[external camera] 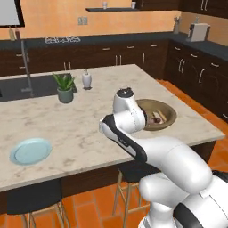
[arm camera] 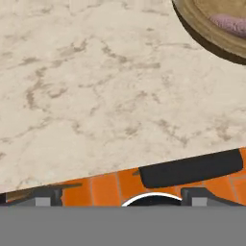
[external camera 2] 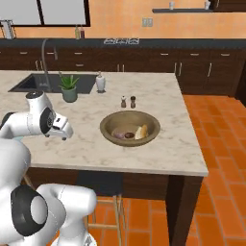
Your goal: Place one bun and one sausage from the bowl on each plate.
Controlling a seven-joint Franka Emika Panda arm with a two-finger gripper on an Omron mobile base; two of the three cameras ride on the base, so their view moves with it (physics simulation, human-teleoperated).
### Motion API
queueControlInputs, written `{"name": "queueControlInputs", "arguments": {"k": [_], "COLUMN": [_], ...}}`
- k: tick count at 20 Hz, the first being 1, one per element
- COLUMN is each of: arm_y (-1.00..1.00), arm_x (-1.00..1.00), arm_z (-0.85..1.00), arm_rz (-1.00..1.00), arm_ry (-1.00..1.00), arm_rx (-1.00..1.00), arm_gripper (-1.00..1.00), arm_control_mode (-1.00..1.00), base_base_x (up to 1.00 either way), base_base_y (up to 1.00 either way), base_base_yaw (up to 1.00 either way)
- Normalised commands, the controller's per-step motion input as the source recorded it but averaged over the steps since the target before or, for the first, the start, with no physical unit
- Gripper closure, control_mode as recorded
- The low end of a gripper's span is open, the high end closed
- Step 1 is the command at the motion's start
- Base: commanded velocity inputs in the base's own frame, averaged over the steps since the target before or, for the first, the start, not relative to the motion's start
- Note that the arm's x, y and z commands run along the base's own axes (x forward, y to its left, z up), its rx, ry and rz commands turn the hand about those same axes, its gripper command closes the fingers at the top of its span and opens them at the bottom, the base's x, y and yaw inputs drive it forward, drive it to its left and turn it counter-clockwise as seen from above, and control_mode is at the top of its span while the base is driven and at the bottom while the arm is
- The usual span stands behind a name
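Note:
The olive-brown bowl [external camera 2: 130,119] stands near the island's right end, and its rim [arm camera: 206,33] cuts the top right of the hand view. A tan bun [external camera 2: 141,131] and a dark sausage [external camera 2: 128,135] lie inside it; another sausage [arm camera: 230,23] looks pinkish close up. My gripper [external camera 2: 59,136] hovers over bare marble left of the bowl, near the counter's front edge. Its fingertips [arm camera: 45,197] stand far apart, open, with nothing between them. One pale blue plate [external camera: 30,151] lies far left near the front edge. In the left base view my arm covers part of the bowl [external camera: 167,111].
A potted plant [external camera 2: 69,89], a white soap bottle [external camera 2: 100,82] and the sink [external camera: 22,87] sit toward the back left. Salt and pepper shakers [external camera 2: 128,102] stand behind the bowl. Below the counter edge are a black stool seat [arm camera: 190,168] and orange floor tiles.

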Motion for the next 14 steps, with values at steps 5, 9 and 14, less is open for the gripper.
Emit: {"name": "queueControlInputs", "arguments": {"k": [5,9,14], "arm_y": [0.0,0.0,0.0], "arm_x": [0.0,0.0,0.0], "arm_z": [0.0,0.0,0.0], "arm_rz": [0.0,0.0,0.0], "arm_ry": [0.0,0.0,0.0], "arm_rx": [0.0,0.0,0.0], "arm_gripper": [-1.0,-1.0,-1.0], "arm_control_mode": [1.0,1.0,1.0], "base_base_x": [0.0,0.17,0.4], "base_base_y": [-1.0,-1.0,-0.45], "base_base_yaw": [0.0,0.0,0.2]}}
